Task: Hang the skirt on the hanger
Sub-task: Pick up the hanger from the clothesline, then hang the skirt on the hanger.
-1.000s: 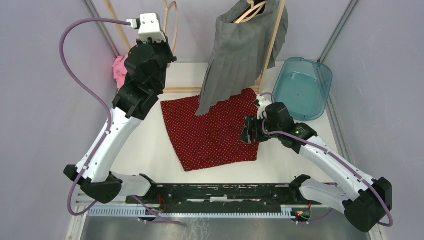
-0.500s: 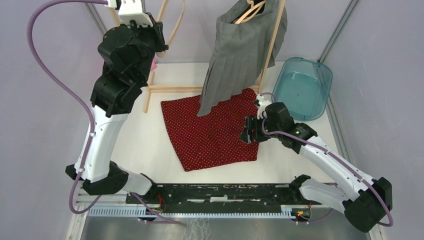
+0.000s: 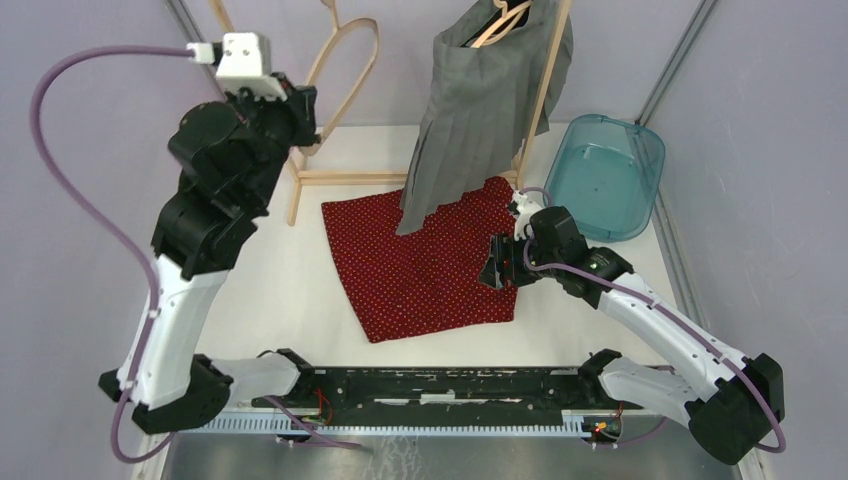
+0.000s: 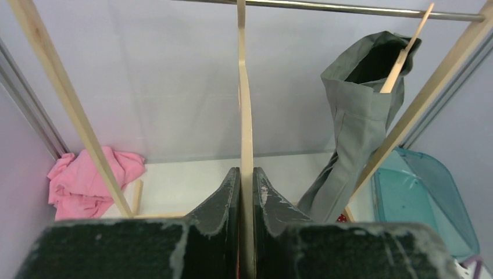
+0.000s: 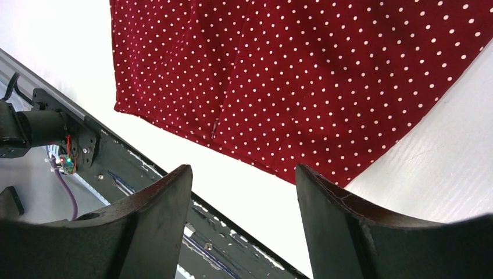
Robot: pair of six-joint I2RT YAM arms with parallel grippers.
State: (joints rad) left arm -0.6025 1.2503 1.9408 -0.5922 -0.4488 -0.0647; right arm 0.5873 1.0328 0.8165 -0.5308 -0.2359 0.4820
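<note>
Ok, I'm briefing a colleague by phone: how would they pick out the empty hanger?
Look to the wooden clothes rack at the far edge of the table. The empty hanger is toward its left end, pinched in the left claw. Unlike the other hanger to its right, it carries no grey skirt.

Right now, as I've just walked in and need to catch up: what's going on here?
The left gripper has its jaws shut on a bare wooden hanger, raised by the rack at the back left. The right gripper hovers with jaws open over the right edge of the red dotted skirt, which lies flat on the table. A grey skirt hangs from the rack.
</note>
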